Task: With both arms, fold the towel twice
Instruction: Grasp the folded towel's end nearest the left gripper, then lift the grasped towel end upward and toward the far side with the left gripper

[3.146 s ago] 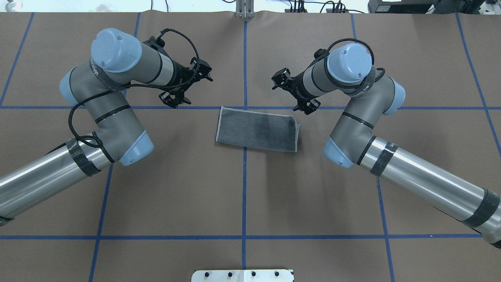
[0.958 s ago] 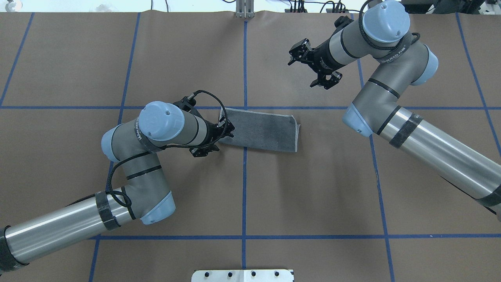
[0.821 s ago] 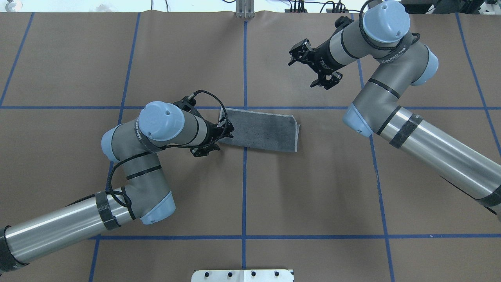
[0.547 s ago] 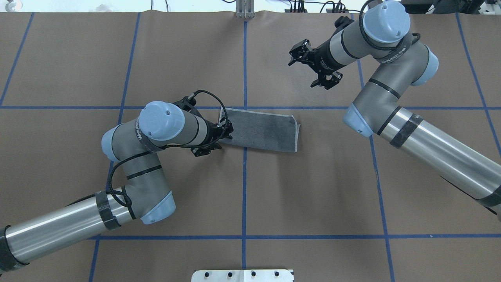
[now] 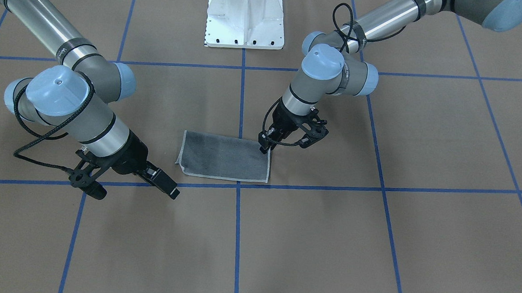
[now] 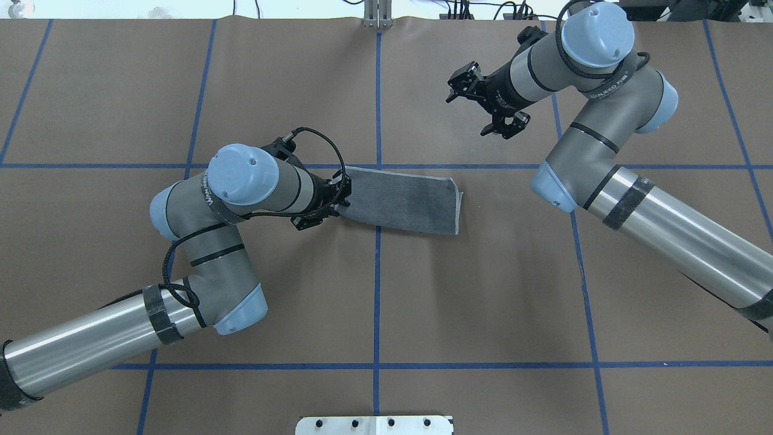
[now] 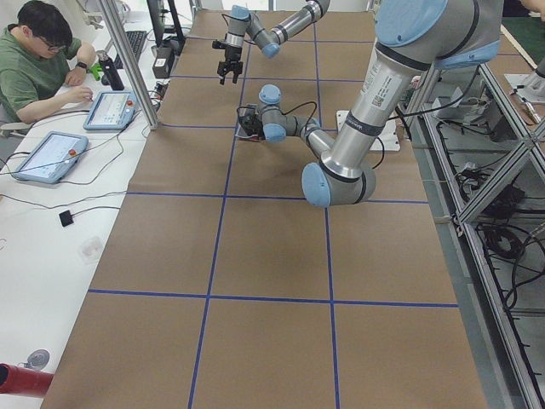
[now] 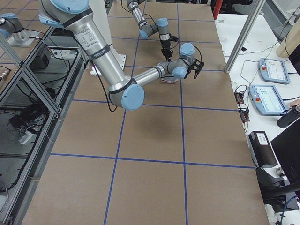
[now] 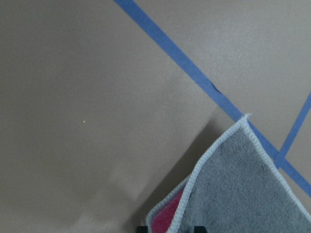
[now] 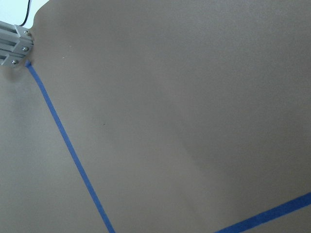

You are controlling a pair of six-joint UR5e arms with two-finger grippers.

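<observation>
Now, grey-up towel [image 6: 401, 202] lengthwise left-to-right, left jaws closing on its left end, right jaws apart.

Overhead and front cameras look down from opposite sides (both show the towel [image 6: 401, 199]). Wrist cameras hug the table [image 10: 194, 97].

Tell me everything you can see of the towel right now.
The dark grey terry towel lies folded into a long rectangle on the brown paper-covered table, with a light grey hem all round. Its end nearest the left arm looks slightly raised, between the left tool's closing fingers, showing a pink-red inner face. The other end lies flat. Nothing else touches it.
</observation>
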